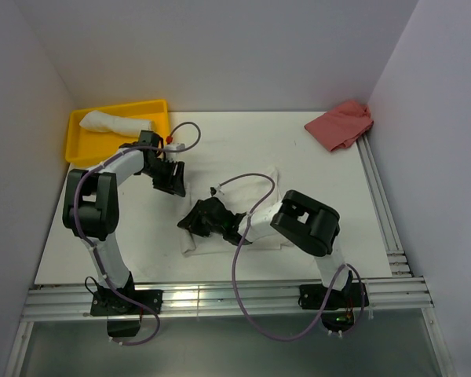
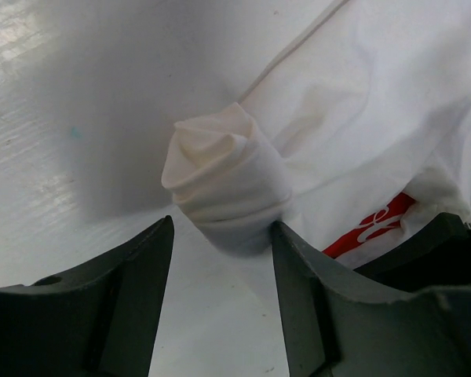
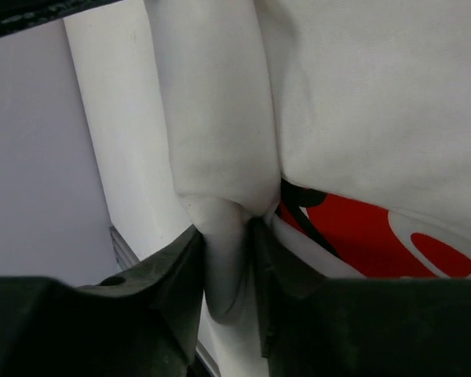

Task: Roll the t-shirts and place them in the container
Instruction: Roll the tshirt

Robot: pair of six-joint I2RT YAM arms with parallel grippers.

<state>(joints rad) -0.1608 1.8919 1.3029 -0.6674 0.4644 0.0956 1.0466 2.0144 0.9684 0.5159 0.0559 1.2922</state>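
Note:
A white t-shirt (image 1: 212, 245) with a red print (image 3: 361, 236) lies partly rolled in the middle of the table. In the left wrist view the roll's end (image 2: 228, 184) sits just ahead of my left gripper (image 2: 222, 236), which is open; the right finger (image 2: 298, 275) brushes the roll and the other stands apart from it. My left gripper (image 1: 171, 179) is at the shirt's far left end. My right gripper (image 3: 228, 236) is slightly open around a fold of the rolled edge (image 3: 220, 157), at the near left of the shirt (image 1: 198, 222). A second rolled white t-shirt (image 1: 110, 122) lies in the tray.
The yellow tray (image 1: 153, 110) stands at the back left, close behind my left arm. A red cloth (image 1: 341, 124) lies bunched in the back right corner by the wall. An aluminium rail (image 1: 385, 212) runs along the table's right and near edges.

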